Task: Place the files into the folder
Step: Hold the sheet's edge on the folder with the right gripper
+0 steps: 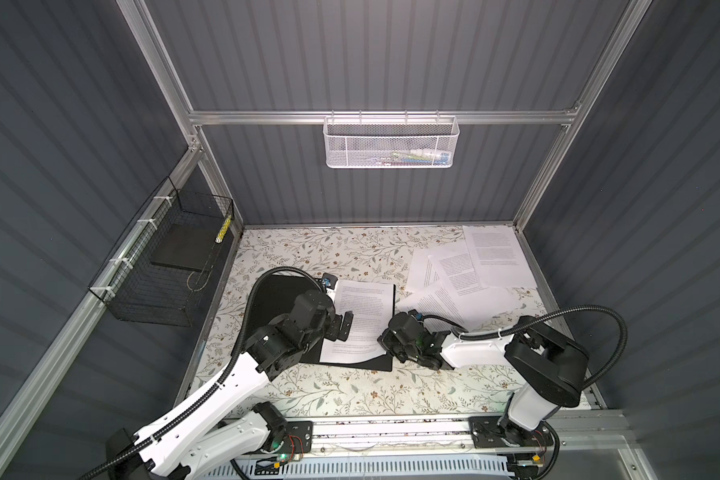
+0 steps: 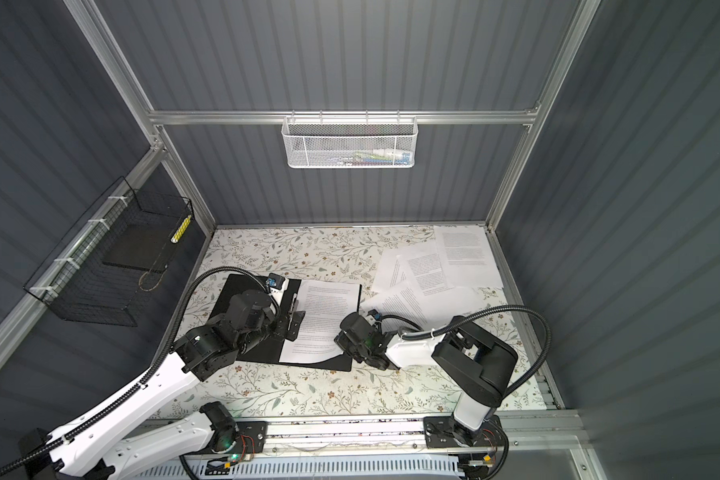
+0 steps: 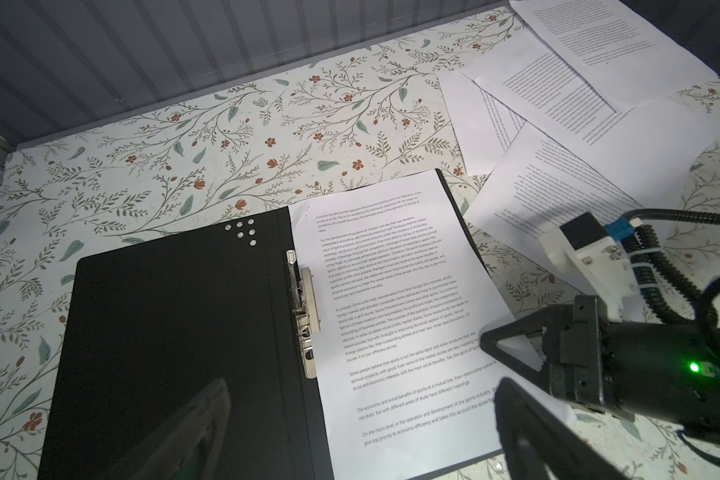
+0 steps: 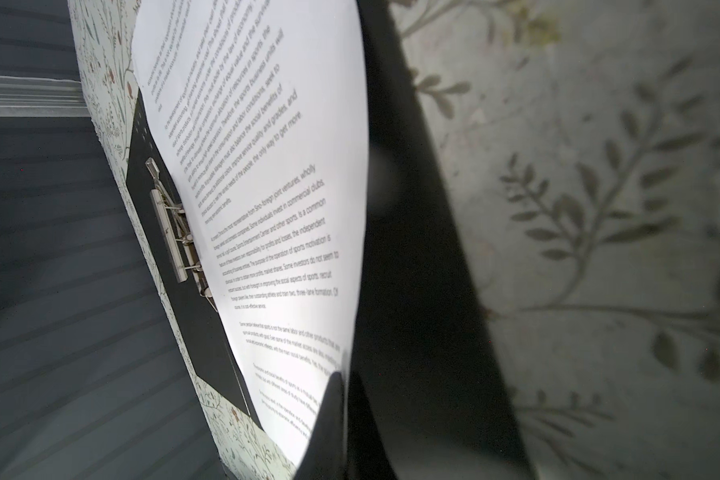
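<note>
The folder (image 1: 275, 291) (image 2: 233, 295) (image 3: 175, 332) lies open mid-table, black inside up, with a metal clip (image 3: 304, 307) by its spine. One printed sheet (image 1: 362, 316) (image 2: 325, 316) (image 3: 391, 311) (image 4: 275, 208) rests on its right half. My right gripper (image 1: 383, 343) (image 2: 338, 343) (image 3: 489, 345) (image 4: 344, 382) is shut on that sheet's right edge near the front corner, bowing it off the cover. My left gripper (image 1: 344, 323) (image 2: 294, 322) (image 3: 362, 440) hovers open over the spine, holding nothing. Several loose files (image 1: 466, 266) (image 2: 433, 266) (image 3: 558, 104) overlap at the back right.
A black wire basket (image 1: 163, 266) with a dark slab hangs on the left wall. A white mesh basket (image 1: 391, 141) hangs on the back wall. Grey walls close in three sides, and an aluminium rail (image 1: 391, 428) runs along the front.
</note>
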{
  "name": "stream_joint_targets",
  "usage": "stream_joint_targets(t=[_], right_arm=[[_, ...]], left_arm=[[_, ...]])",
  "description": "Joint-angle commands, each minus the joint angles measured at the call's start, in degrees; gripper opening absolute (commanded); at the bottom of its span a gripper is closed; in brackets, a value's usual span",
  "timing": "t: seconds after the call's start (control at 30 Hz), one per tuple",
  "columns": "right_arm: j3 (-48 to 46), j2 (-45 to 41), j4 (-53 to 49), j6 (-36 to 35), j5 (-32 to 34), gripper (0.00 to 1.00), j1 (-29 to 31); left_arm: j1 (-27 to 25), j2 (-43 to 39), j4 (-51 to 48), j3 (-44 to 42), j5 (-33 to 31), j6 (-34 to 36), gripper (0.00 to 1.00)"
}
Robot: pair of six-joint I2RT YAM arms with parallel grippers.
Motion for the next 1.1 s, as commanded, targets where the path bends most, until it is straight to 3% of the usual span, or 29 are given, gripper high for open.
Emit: stream_joint_targets(t=[0.0, 0.63, 1.07], right_arm=[[0.2, 1.2, 0.1, 0.4, 0.9, 0.00, 0.4], [-0.1, 1.9, 1.6, 0.6, -0.2, 0.00, 0.4], [-0.3, 2.8, 3.1, 0.9, -1.0, 0.15, 0.6]], left_arm=[[0.5, -0.4, -0.1, -0.7, 0.8, -0.4, 1.00], [0.4, -0.2, 0.1, -0.7, 0.9, -0.4, 1.00], [0.5, -0.5, 0.0, -0.7, 0.9, -0.4, 1.00]])
